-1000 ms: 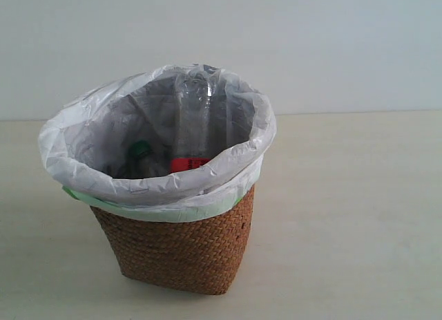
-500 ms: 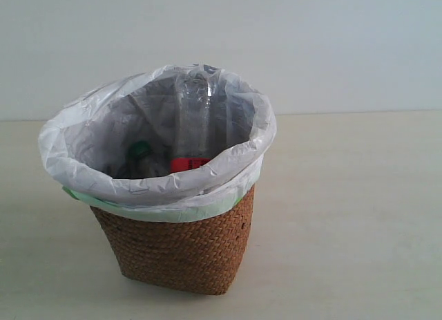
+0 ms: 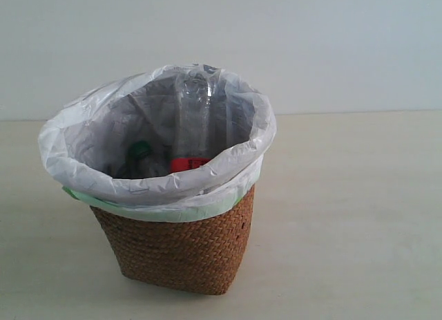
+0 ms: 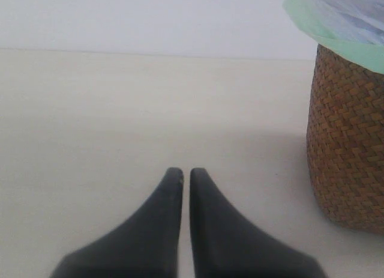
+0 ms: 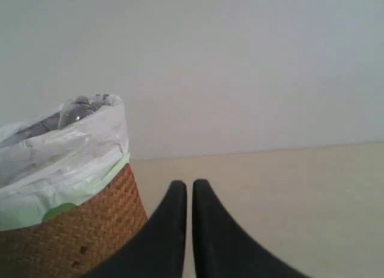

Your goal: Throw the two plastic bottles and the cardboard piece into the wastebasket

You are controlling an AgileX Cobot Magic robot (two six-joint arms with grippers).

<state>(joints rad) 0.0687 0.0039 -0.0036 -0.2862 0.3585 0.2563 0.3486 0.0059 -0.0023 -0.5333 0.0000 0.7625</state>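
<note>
Change since a second ago: none that I can find; the basket (image 3: 181,247) sits in the same spot, and the bottles inside it lie as they did.

Count: one basket, brown woven wicker, narrower at the foot; one whitish bag (image 3: 155,187) lining it, folded over the rim and showing a green edge (image 3: 81,196); two bottles within it; two grippers, both mine.

The red-label bottle (image 3: 194,119) stands upright against the far side of the bag, its upper end about level with the rim and its red band low down; the green-cap bottle (image 3: 141,151) lies deeper, to the left of it, with little more than the cap showing; the cardboard piece I cannot make out in any view.

My left gripper (image 4: 186,173) has its two dark fingers drawn to a thin slit with nothing between them; it is over the table, near the basket's wicker side but apart from it. My right gripper (image 5: 189,185) is likewise pinched to a narrow slit and empty, just beside the basket.

The table (image 3: 352,216) is pale beige, smooth and matt; the basket stands on it left of the middle, toward the near side; behind runs a plain pale grey-white wall (image 3: 324,43), meeting the table in one straight line.
</note>
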